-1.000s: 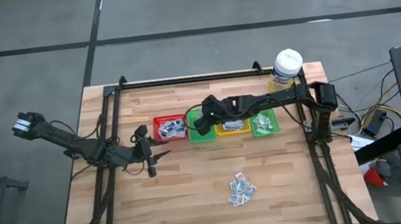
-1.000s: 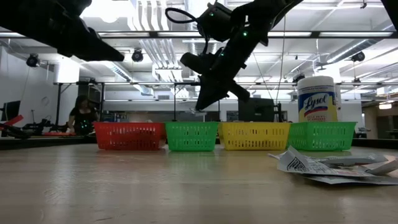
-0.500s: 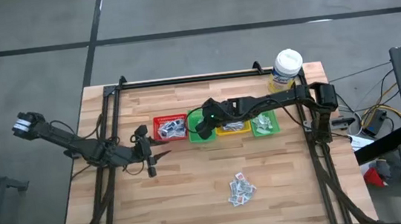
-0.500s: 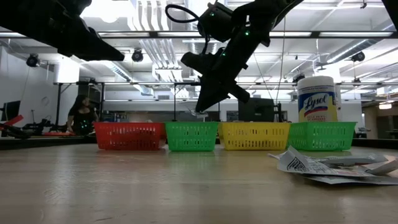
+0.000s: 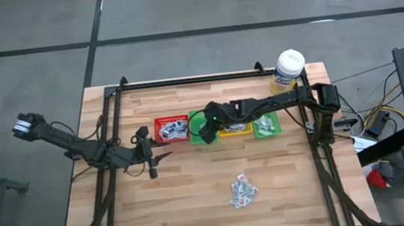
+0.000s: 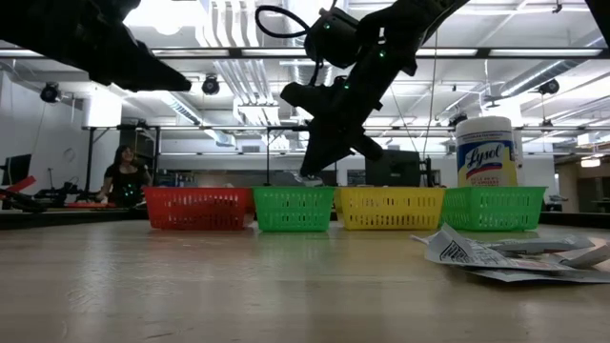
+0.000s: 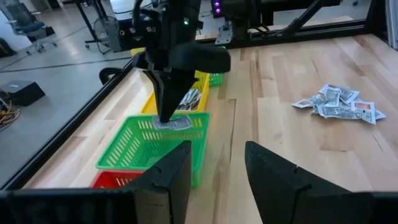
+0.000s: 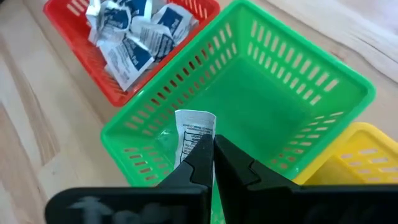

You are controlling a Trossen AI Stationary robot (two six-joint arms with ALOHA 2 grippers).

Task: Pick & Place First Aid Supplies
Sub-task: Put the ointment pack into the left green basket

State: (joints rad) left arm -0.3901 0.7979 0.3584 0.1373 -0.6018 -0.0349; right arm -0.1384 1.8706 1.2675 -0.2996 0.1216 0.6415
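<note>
1. The right tool [image 8: 211, 163] is pinching one small white packet [image 8: 193, 132] between fully closed fingers, and is hanging just above the near rim of the empty green bin [image 8: 292, 93] (second in the row, next to the red one).
2. In the high view the right tool [image 5: 208, 133] is sitting over that green bin [image 5: 197, 120], a little toward 12 o'clock from the middle of the worktop [image 5: 196, 204]; in the low view the packet [image 6: 309, 178] is dangling just above the bin's rim [image 6: 294, 208].
3. At 9 o'clock of this bin the red bin [image 8: 99, 68] is holding a heap of white-and-blue packets [image 8: 134, 37]; at 3 o'clock the yellow bin [image 5: 234, 129] and then a second green bin [image 5: 266, 125] are also holding packets.
4. The left tool [image 5: 156, 161] is waiting with its fingers parted and nothing between them, toward 9 o'clock on the worktop, just in front of the red bin [image 5: 171, 128].
5. A loose pile of remaining packets [image 5: 242, 190] is lying toward 5 o'clock, well apart from the bins.
6. A white-capped bottle with a yellow label [image 5: 288, 70] is standing at about 1 o'clock, behind the far green bin.
7. In the room beyond, a person [image 6: 124, 176] is sitting at a desk.
</note>
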